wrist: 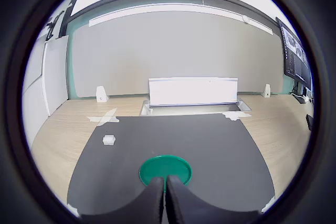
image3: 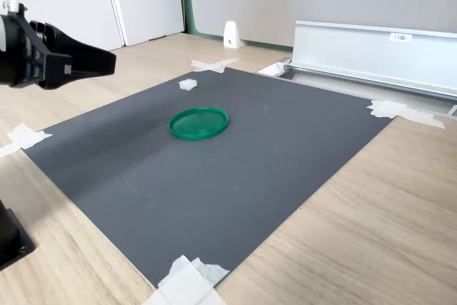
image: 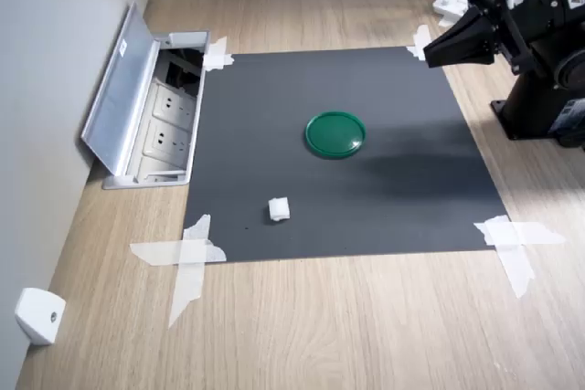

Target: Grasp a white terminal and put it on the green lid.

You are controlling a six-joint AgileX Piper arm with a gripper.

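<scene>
Open socket box [image: 151,125] sunk in wooden desk [image: 347,326] at first exterior view's left. Black mat [image: 366,198] taped at corners. White terminal [image: 280,209] lies on mat near its front edge, well apart from green lid [image: 335,134] at mat centre. Gripper [image: 430,50] hangs above mat's far right corner, jaws together, holding nothing.

Dark-green lid [image: 335,134] on a plain dark-grey mat [image: 384,207]; white terminal [image: 280,209] at the lid's seven o'clock in the first exterior view; black gripper [image: 431,50]; pale wood-grain table [image: 366,326].
</scene>
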